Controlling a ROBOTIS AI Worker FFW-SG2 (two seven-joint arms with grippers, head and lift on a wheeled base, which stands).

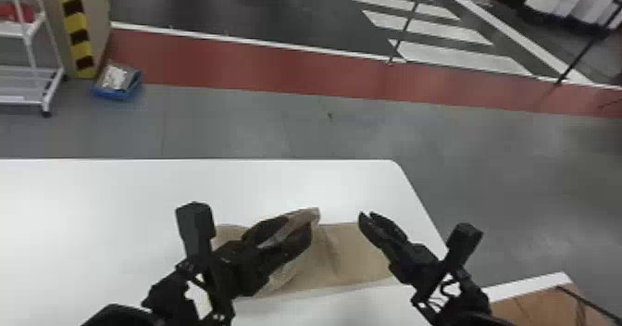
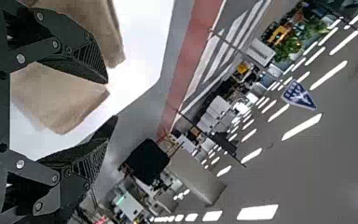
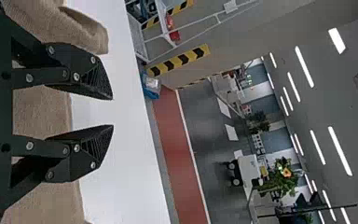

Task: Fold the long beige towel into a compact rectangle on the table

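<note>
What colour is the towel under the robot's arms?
Plain beige, a light sandy brown; the towel shows best in the head view.

Ceiling strips (image 2: 303, 127) glowing — room bright — glare on tabletop (image 1: 51, 204)

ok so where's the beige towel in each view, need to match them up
Head view: lower middle, the towel lies on the white table.
Left wrist view: towel seen between the open fingers of the left gripper and beyond one of them.
Right wrist view: towel seen behind the right gripper, near the bases of its fingers.
Shared landmark: the red floor strip, also and.
</note>
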